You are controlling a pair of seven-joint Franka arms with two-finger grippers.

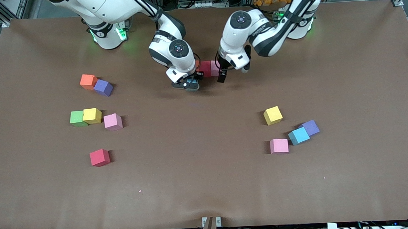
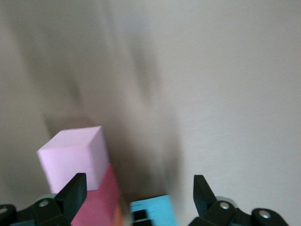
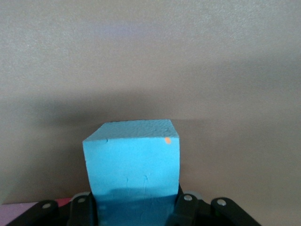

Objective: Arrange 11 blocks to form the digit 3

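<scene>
— What's the right gripper (image 1: pixel 189 83) got?

— A blue cube (image 3: pixel 132 162), pinched between its fingers, low at the table's middle, right next to a red cube (image 1: pixel 205 68) and a pink cube (image 1: pixel 214 68) that sit touching.

— And the left gripper (image 1: pixel 229 73)?

— Over the pink cube, fingers spread apart, holding nothing.

— Where's everything else?

— Toward the right arm's end: an orange cube (image 1: pixel 88 81) touching a purple cube (image 1: pixel 103 87), a green cube (image 1: pixel 77 118) against a yellow cube (image 1: pixel 92 115), a pink one (image 1: pixel 113 121) just beside, a red one (image 1: pixel 99 157) nearer the camera. Toward the left arm's end: a yellow block (image 1: pixel 273 115), a blue block (image 1: pixel 298 135) touching a purple block (image 1: pixel 310 127), and a pink block (image 1: pixel 279 146) near them.
</scene>
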